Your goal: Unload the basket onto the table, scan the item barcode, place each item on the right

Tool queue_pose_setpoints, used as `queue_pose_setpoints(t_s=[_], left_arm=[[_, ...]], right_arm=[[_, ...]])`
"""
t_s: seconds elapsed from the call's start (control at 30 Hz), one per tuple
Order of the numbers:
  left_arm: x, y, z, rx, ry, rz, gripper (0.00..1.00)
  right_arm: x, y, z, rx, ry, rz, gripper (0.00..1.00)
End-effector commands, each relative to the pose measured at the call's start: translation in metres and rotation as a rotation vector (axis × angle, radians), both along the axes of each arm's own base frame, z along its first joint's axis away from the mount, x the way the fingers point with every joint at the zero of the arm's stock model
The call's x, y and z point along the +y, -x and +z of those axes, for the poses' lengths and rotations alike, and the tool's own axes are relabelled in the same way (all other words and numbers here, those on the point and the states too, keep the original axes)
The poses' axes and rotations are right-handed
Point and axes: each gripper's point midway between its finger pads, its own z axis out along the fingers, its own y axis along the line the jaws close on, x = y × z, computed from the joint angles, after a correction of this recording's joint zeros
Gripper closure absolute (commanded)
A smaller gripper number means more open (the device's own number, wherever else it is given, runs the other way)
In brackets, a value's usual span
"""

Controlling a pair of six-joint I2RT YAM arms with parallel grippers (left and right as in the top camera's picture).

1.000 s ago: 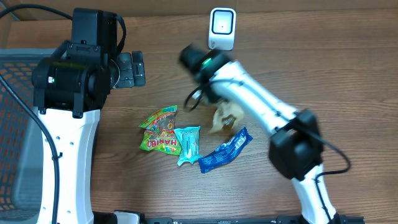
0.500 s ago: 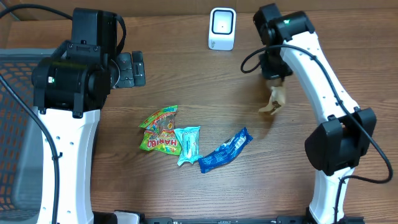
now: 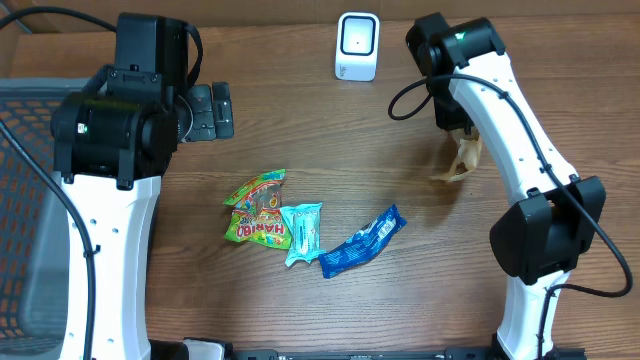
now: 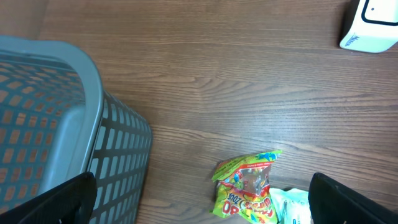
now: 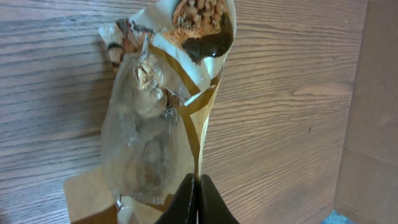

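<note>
So the snack packet (image 5: 155,124), a crinkly clear-and-brown wrapper, is pinched by the right hand (image 5: 199,193) along one thin edge only, fingertips pressed tight together on the film. The rest of it is left dangling out past the tips, over the worktop (image 3: 300,150). Whether the far end is touching the wood can't be told. No barcode can be made out on the side shown to the wrist camera.

The scanner (image 3: 357,45) is parked well apart from that hand, off to its left and a bit farther out.

What could go wrong, probably:
- With so little film gripped, the packet could be shaken loose or slid out if it's swung over quickly.
- Since it hangs floppy, the code might be presented at a slant, folded, or facing away, so nothing gets read.
- Glare off the clear film could be caught by the scanner window too.

The left hand (image 3: 212,110) is spread wide with nothing in it, far off to the right hand's left, beside the basket (image 4: 93,81). The Haribo bag (image 3: 258,210), teal packet (image 3: 302,232) and blue packet (image 3: 362,242) are lying closer in and left of the right hand, untouched.
</note>
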Motion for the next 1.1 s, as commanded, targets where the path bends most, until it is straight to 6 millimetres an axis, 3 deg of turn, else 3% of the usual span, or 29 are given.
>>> queue_pose_setpoints(t_s=[0.0,0.1,0.3,0.63,0.77,0.83,0.87,0.9,0.97,1.07], left_arm=[[0.003,-0.002,0.005,-0.012,-0.022,-0.006,0.00],[0.003,-0.002,0.005,-0.012,-0.022,-0.006,0.00],[0.003,-0.002,0.005,-0.012,-0.022,-0.006,0.01],[0.003,-0.002,0.005,-0.012,-0.022,-0.006,0.01],[0.003,-0.002,0.005,-0.011,-0.022,-0.006,0.00],[0.003,-0.002,0.005,-0.011,-0.022,-0.006,0.00],[0.003,-0.002,0.005,-0.012,-0.022,-0.006,0.01],[0.003,-0.002,0.005,-0.012,-0.022,-0.006,0.00],[0.003,-0.002,0.005,-0.012,-0.022,-0.006,0.01],[0.003,-0.002,0.005,-0.012,-0.022,-0.006,0.00]], right_arm=[[0.011,0.006,-0.004,-0.010,0.030,0.024,0.96],[0.014,0.009,-0.015,0.007,0.049,0.038,0.96],[0.011,0.010,-0.014,-0.003,0.080,0.025,0.96],[0.044,0.015,-0.018,-0.001,0.041,0.092,0.96],[0.053,0.012,-0.027,0.000,-0.072,0.063,0.95],[0.053,0.007,-0.034,0.001,-0.166,0.025,0.63],[0.054,0.003,-0.041,0.021,-0.294,-0.014,0.30],[0.054,0.001,-0.045,0.032,-0.362,-0.035,0.23],[0.055,-0.003,-0.048,0.052,-0.483,-0.047,0.24],[0.049,-0.010,-0.046,0.022,-0.445,-0.030,0.24]])
